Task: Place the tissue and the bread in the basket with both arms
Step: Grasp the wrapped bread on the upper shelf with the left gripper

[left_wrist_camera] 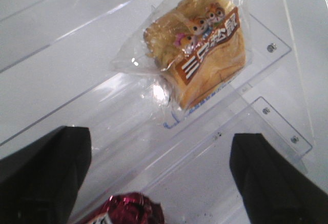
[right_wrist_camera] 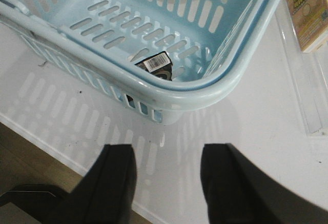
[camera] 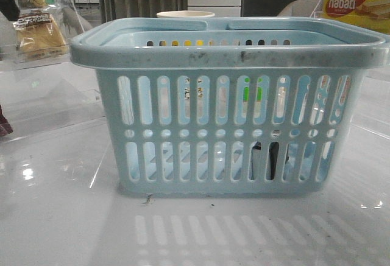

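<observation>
The light-blue basket (camera: 225, 56) stands mid-table and fills the front view; its rim (right_wrist_camera: 215, 83) curves through the right wrist view. The dark tissue pack (right_wrist_camera: 158, 64) lies on the basket floor in a corner and shows as a dark shape (camera: 273, 159) through the lower slots. The bread (left_wrist_camera: 205, 49), golden-brown in a clear wrapper, lies on a clear acrylic shelf (left_wrist_camera: 256, 75); it also shows at far left (camera: 39, 35). My left gripper (left_wrist_camera: 159, 175) hangs open above the shelf, short of the bread. My right gripper (right_wrist_camera: 166, 175) is open over bare table outside the basket.
A shiny red wrapped item (left_wrist_camera: 130, 211) lies between the left fingers, lower down. A yellow-red nabati box (camera: 356, 4) stands at back right, a printed box (right_wrist_camera: 310, 11) on an acrylic stand beside the basket. A paper cup (camera: 186, 15) stands behind the basket. The table edge (right_wrist_camera: 56, 155) is near the right gripper.
</observation>
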Robot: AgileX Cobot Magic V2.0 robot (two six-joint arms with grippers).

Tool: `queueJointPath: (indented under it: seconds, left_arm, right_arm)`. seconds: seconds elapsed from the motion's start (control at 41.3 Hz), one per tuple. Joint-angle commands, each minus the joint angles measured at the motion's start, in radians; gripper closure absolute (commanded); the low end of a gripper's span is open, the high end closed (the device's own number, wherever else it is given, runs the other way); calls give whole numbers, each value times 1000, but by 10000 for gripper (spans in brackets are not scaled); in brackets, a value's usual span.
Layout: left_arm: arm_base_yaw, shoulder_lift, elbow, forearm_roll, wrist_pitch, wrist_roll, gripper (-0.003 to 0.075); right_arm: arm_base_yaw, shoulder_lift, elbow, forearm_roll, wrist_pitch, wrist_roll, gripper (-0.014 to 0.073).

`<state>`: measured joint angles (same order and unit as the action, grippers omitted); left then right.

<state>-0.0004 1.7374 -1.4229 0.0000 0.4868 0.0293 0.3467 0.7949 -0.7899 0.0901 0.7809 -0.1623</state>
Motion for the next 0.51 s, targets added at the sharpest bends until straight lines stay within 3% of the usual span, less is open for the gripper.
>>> queueJointPath:
  seconds: [0.0,0.315,0.485]
  left_arm:
    - [2,39,-104,-13,-66,-1,118]
    - [0,194,-228,-37,-149,-1,125]
    - [0,214,-230,-37,-190,-1,253]
  right_arm:
    - [-1,-8,-27,3,-59,-1,179]
    - [-1,-8,-27,3,-59,-1,179]
    - [-1,-8,-27,3,-59,-1,179]
